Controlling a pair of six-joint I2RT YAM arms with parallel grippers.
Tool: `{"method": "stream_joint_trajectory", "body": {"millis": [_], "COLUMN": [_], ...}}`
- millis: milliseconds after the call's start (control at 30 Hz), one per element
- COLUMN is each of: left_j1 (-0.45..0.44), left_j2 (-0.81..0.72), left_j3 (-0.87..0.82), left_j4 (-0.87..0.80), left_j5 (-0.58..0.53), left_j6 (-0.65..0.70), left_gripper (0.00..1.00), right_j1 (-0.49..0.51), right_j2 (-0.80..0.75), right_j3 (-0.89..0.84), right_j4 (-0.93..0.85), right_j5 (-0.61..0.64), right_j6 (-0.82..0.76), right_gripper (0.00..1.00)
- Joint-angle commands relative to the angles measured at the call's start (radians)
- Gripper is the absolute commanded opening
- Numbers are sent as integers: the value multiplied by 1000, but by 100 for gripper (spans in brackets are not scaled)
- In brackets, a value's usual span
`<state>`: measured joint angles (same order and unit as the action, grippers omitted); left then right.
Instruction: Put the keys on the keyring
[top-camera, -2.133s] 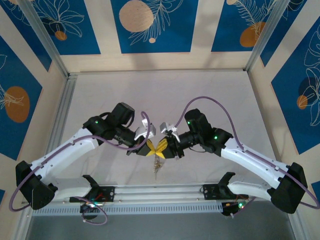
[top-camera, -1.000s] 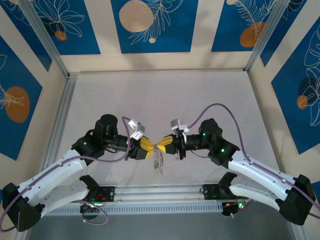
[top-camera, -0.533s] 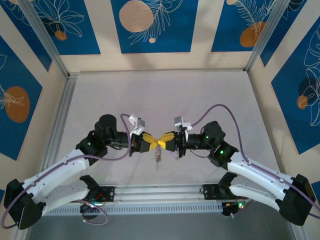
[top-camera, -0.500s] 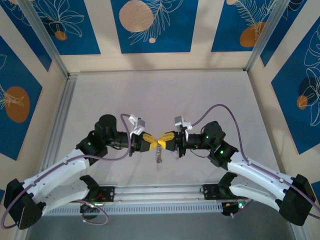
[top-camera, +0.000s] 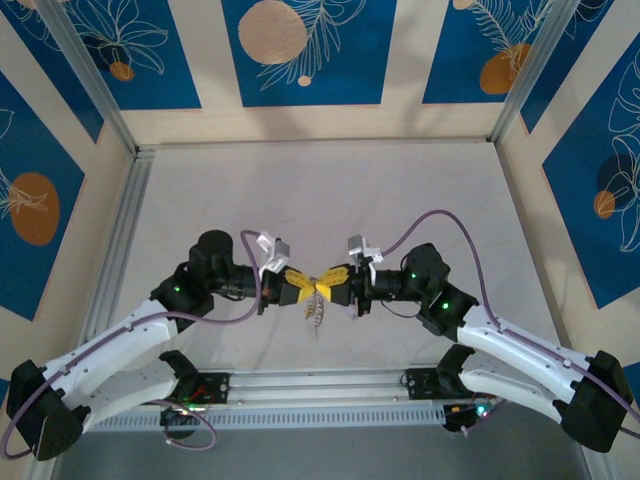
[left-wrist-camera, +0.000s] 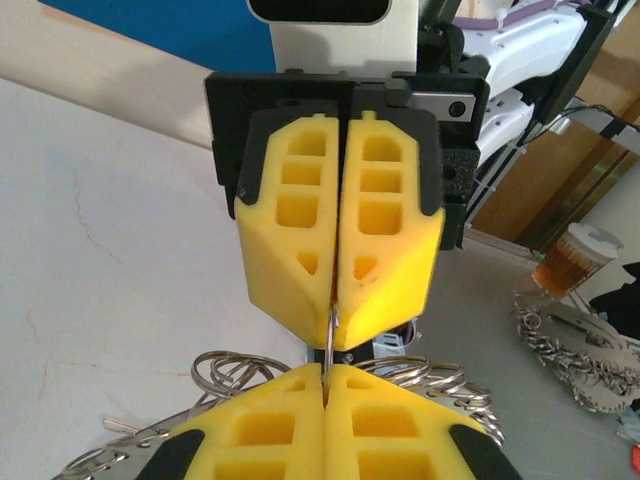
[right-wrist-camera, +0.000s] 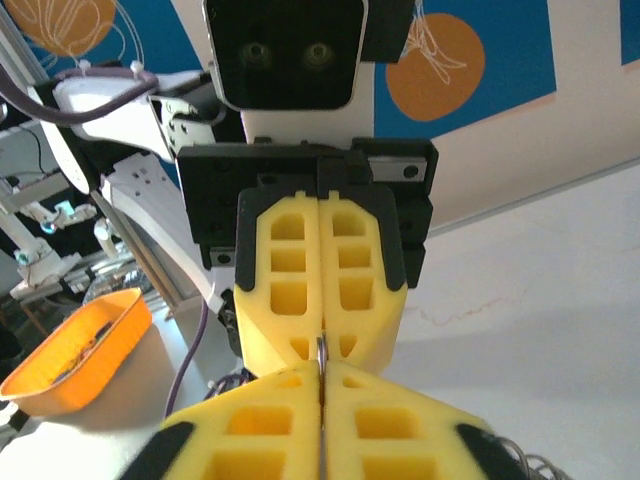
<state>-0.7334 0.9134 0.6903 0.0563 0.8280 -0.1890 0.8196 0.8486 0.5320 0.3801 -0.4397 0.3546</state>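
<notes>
Nearest you, the keyring (top-camera: 316, 312) hangs as a loose bundle of chain and loops clear above the counter (top-camera: 320, 190). The keys cannot be told apart within it. Directly above it, the left gripper (top-camera: 306, 285) and right gripper (top-camera: 330, 282) meet tip to tip, each with jaws closed on one thin metal edge (left-wrist-camera: 330, 328), judged to be part of the ring. Note the risk: the hold is narrow and shared. If either arm pulls away or twists, the edge can slip from the foam pads (left-wrist-camera: 380, 250) and the bundle drops. If both pinch one spot, no gap is free for threading a key.
</notes>
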Motion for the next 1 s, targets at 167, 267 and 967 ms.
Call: {"method": "stream_joint_trajectory", "body": {"millis": [167,267,967], "left_j1": [3,2,-40], "left_j2": [-27,-27,-18], "left_j3": [102,115,187], "left_j4": [-147,-184,-384], "left_j5": [-36,-42,-129], "left_j6": [126,151,303], "left_gripper": [0,0,0], "right_j1": [9,11,39], "right_j2": [-42,-56,38], "right_j3": [119,155,281], "right_j4": [-301,-391,-566], "right_j5": [46,75,60], "right_j6": [-128,-171,-284], "right_gripper": [26,31,29]}}
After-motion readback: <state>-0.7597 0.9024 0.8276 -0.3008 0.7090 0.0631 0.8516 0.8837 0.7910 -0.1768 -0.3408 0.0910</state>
